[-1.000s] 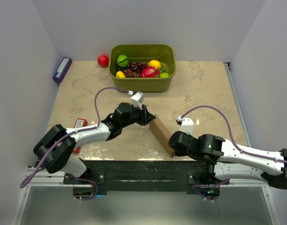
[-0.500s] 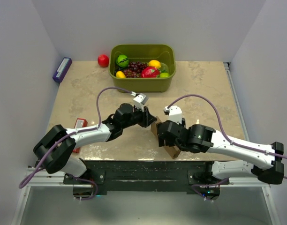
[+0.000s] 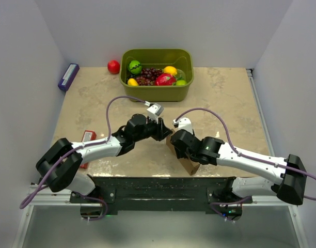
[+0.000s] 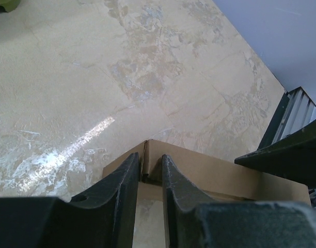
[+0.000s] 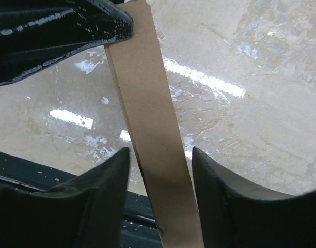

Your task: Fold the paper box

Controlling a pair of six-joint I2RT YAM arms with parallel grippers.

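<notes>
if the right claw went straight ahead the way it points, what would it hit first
The plain brown thin cardboard box: its edge stands inside the open right claw. Behind it probably comes the beige tabletop, though depth is unclear.

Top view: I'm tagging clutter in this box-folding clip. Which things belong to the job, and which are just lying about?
Job: paper box; left gripper, pinching its edge; right gripper, open astride it.
Lying about: green fruit tub; red round fruit beside it; purple pack; red pack by the left arm.
</notes>
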